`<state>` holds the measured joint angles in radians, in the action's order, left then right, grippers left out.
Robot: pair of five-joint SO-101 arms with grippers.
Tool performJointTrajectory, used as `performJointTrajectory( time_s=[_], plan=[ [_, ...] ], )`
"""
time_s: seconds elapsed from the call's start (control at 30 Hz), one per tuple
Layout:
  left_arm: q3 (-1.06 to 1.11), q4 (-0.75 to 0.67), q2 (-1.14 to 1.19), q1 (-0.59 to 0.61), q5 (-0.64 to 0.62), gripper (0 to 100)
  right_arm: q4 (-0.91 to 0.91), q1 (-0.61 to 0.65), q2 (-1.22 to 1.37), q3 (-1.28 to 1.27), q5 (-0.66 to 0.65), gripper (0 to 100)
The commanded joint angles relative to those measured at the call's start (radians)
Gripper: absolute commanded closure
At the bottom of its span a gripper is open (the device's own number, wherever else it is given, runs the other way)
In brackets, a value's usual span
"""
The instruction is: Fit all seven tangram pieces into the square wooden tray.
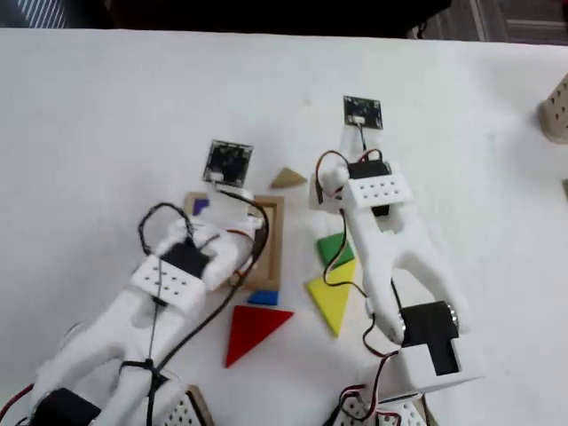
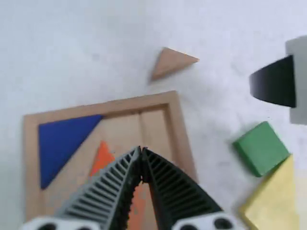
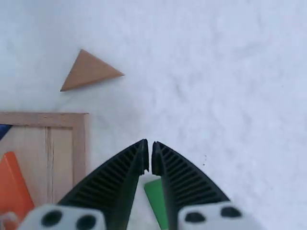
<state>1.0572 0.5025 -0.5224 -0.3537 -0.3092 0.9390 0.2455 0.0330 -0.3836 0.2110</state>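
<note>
- Red triangle [image 1: 253, 327] lies nearest me on the table [image 1: 106, 115], flat and apart from the tray. Thin as it looks, I judge it could skid away if my fingers close on it off-centre.
- Small blue piece [image 1: 263, 298] sits just beside the tray's near rim. Reaching for it there could knock the tray and unsettle what lies inside.
- Yellow triangle [image 2: 273, 201] and green square [image 2: 261, 147] touch each other beside my right arm. Lifting one may drag the other along.
- My right tool [image 3: 149, 152] hangs over the bare table past the green square, jaws pinched almost together with nothing between them.
- My left tool [image 2: 142, 154] is over the wooden tray [image 2: 105, 105], jaws closed and empty, tips just above the orange triangle [image 2: 101, 157]. Going down like this would push the piece instead of gripping it.
- Blue triangle [image 2: 60, 139] fills one far corner of the tray. With the orange one, that makes two pieces in and five out. A badly turned piece now could leave no room for the rest.
- Tan triangle [image 2: 170, 62] lies beyond the tray's far rim. Both arms stand near each other here, so reaching for it together risks a clash.
</note>
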Motion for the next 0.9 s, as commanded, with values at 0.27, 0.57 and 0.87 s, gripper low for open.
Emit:
performJointTrajectory(
  time_s=[0.27, 0.57, 0.87],
  plan=[
    [-0.153, -0.11, 0.406, -0.031, -0.13, 98, -0.022, -0.004, -0.012, 0.012, -0.012, 97.8],
    [-0.098, 0.13, 0.295, 0.005, -0.014, 98, -0.058, -0.002, -0.01, 0.005, -0.012, 97.8],
    [-0.097, 0.207, 0.243, 0.122, 0.028, 98, -0.059, 0.007, 0.033, 0.014, -0.014, 97.8]
  ],
)
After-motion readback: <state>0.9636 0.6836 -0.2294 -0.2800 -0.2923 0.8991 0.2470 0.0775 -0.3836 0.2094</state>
